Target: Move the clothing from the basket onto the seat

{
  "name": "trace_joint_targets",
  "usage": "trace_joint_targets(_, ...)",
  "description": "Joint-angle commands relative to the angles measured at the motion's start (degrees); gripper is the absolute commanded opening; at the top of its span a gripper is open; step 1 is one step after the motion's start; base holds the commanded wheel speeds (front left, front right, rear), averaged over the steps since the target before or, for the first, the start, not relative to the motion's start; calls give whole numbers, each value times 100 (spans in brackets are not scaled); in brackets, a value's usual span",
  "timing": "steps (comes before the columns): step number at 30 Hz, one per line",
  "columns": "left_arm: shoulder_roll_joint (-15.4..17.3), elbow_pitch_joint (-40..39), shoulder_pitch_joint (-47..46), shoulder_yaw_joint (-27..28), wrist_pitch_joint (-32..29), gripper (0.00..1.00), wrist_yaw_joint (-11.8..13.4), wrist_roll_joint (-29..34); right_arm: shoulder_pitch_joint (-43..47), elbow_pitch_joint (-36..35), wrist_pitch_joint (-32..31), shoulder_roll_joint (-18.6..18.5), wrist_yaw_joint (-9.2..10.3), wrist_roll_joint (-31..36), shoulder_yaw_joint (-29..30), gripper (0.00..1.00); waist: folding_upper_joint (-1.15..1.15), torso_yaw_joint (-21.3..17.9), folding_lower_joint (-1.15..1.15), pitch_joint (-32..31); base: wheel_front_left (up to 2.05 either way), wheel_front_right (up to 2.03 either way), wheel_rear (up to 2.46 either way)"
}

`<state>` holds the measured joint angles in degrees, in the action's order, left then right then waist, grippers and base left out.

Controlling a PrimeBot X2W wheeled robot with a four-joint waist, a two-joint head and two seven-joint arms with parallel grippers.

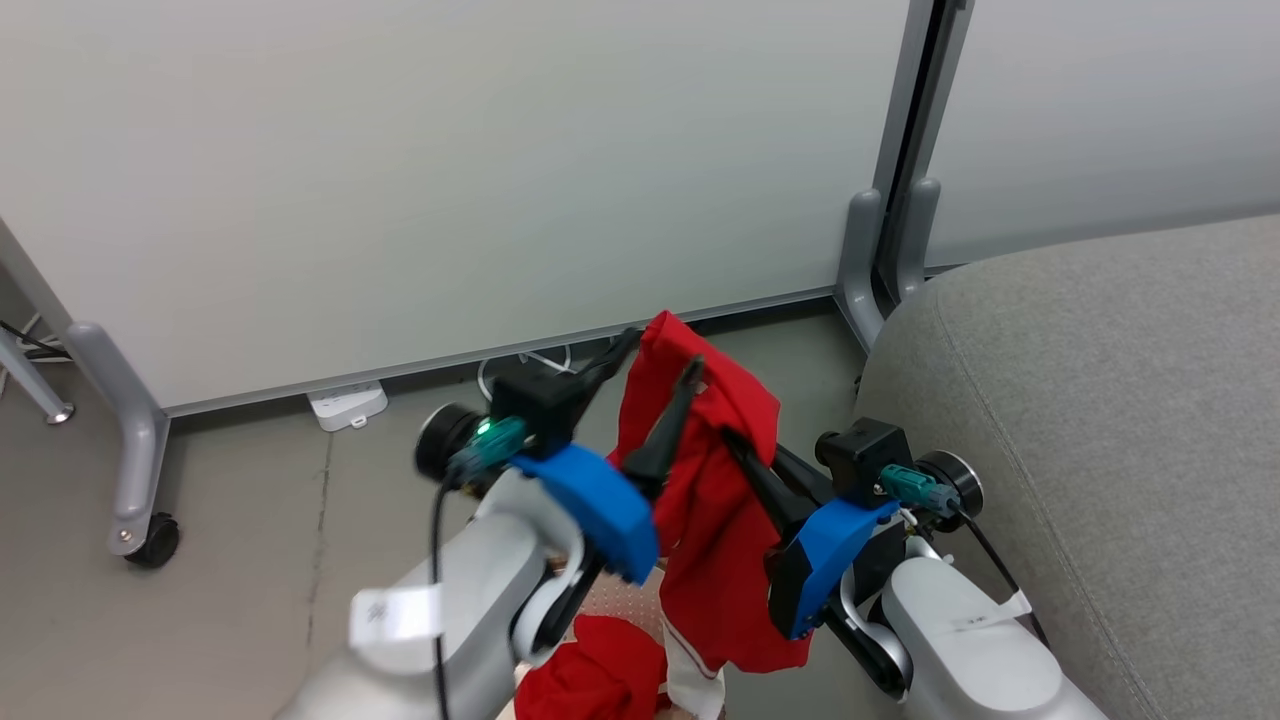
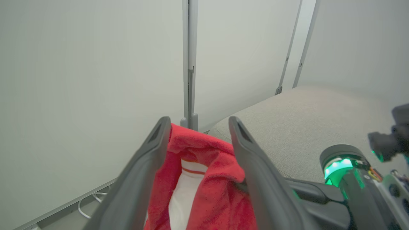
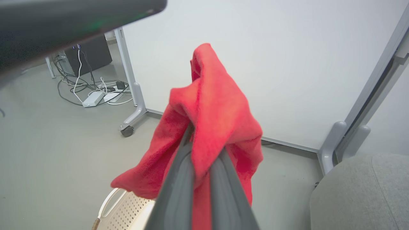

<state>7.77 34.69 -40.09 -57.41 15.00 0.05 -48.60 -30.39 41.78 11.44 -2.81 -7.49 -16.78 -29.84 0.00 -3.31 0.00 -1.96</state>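
Above the basket (image 3: 127, 209), the right jaws clamp a red garment (image 3: 217, 111). The left jaws stand wide apart, cloth between them.

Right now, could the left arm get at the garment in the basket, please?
Probably not yet: the left gripper straddles the lifted garment, which the right gripper pinches. The other garment lies in the basket, below the left forearm.

- grey floor (image 1: 230, 560), thin crack line across it
- basket (image 3: 124, 207) on floor
- white power strip (image 1: 346, 404) plus loose cables (image 3: 80, 83) at partition base
- partition caster (image 1: 152, 540) on floor
- seat (image 1: 1120, 420) at right, just beside partition foot (image 1: 860, 270)
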Motion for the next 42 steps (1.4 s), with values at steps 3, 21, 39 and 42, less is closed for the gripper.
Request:
trace_joint_targets(3, 343, -581, 845, 771, 25, 100, 5, 527, -40, -122, 46, -14, -1, 78, 60, 0, 0, -80, 0, 69, 0, 0, 0)
trace_joint_targets(21, 513, -1777, 3536, 3537, 27, 100, -490, 2265, 273, -448, -118, -14, -1, 424, 525, 0, 0, -75, 0, 88, 0, 0, 0)
trace_joint_targets(39, 126, -1733, 3641, 4117, 26, 100, -752, 2851, 290, -735, -289, -15, -1, 492, 519, 0, 0, -923, 0, 257, 0, 0, 0)
trace_joint_targets(42, 82, -1742, 3589, 4132, 26, 100, -764, 2897, 269, -764, -300, -14, -1, 507, 513, 0, 0, -1231, 0, 309, 0, 0, 0)
